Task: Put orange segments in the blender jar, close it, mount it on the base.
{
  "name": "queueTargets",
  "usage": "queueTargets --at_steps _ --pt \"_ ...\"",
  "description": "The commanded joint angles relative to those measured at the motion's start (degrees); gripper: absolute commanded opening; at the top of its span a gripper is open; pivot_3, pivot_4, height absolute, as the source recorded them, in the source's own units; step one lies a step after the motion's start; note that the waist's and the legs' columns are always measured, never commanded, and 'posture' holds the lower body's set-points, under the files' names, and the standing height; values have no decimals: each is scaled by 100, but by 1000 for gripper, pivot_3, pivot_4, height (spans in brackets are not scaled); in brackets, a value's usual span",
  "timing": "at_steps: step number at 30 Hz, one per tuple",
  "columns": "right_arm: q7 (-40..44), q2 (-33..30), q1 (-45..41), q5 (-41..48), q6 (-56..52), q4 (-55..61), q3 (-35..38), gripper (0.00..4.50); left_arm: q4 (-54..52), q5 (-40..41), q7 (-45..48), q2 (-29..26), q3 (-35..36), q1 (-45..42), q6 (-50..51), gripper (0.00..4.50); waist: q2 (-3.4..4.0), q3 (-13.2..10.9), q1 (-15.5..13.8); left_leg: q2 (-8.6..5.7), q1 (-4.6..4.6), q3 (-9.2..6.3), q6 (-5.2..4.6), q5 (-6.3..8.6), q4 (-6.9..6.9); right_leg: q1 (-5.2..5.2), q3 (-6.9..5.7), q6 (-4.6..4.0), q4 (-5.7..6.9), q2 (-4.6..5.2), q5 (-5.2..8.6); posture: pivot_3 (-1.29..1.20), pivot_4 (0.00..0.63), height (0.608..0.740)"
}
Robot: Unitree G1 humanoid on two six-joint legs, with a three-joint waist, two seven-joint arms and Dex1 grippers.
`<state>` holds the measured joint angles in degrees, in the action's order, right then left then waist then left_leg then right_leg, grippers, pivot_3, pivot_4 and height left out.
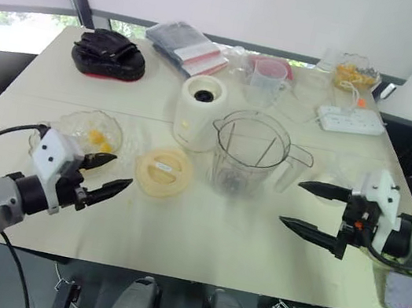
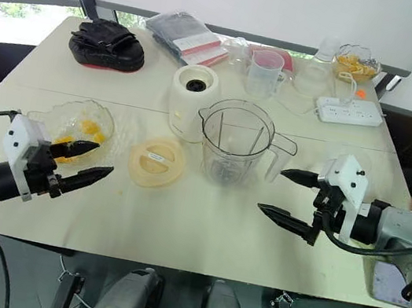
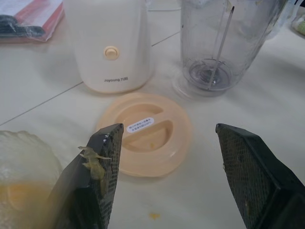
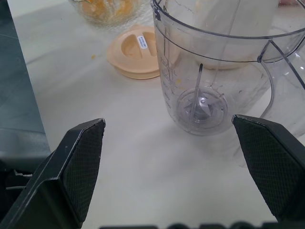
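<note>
Hovering left gripper (image 1: 122,170): fingers spread, empty, low over table (image 1: 199,240) beside glass bowl (image 1: 75,118).
Right gripper (image 1: 291,202): fingers parted wide, empty, pointing toward blender jar (image 1: 250,154).

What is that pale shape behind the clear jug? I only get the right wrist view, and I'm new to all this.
Observer: That is the blender base, standing upright just behind the jar, with nothing mounted on it.
Operator: Where is the other claw?
Observer: The left claw hovers open, gripping nothing, beside the glass bowl of orange segments, to the left of the lid.
</note>
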<state>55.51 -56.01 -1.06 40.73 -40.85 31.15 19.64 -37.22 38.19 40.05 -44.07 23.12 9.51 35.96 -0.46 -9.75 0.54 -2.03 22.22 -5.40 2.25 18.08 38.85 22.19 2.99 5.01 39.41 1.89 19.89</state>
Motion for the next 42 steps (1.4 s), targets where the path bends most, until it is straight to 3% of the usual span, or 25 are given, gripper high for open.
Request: queueTargets --at_steps 1,30,34,37,42 --pt "-44 -10 -48 81 13 125 93 4477 -90 143 38 1 -29 -79 -5 3214 0 0 1 0 0 0 0 0 0 0 0 0 0 0 0 0 150 740" --pt "-349 65 -58 208 -9 273 -83 4477 82 199 -26 -139 -230 -393 386 3214 0 0 2 0 0 0 0 0 0 0 -1 1 0 -1 -1 0 150 740" --pt "-467 179 -41 191 5 345 -194 4477 451 127 299 -491 -118 -622 317 3214 0 0 -1 0 0 0 0 0 0 0 -1 1 0 -1 -1 0 150 740" --pt "-601 322 -26 161 47 407 -320 4477 1348 -189 1105 -1218 -148 -1104 -56 3214 -2 -4 7 0 0 0 0 0 0 3 -3 1 1 -2 -1 0 150 740" --pt "-813 592 44 27 175 485 -530 4477 3291 -1129 2807 -2423 -1070 -2473 -1312 3214 -5 -12 13 -1 5 -3 1 -1 0 7 -9 -2 -1 -3 -2 0 150 740"
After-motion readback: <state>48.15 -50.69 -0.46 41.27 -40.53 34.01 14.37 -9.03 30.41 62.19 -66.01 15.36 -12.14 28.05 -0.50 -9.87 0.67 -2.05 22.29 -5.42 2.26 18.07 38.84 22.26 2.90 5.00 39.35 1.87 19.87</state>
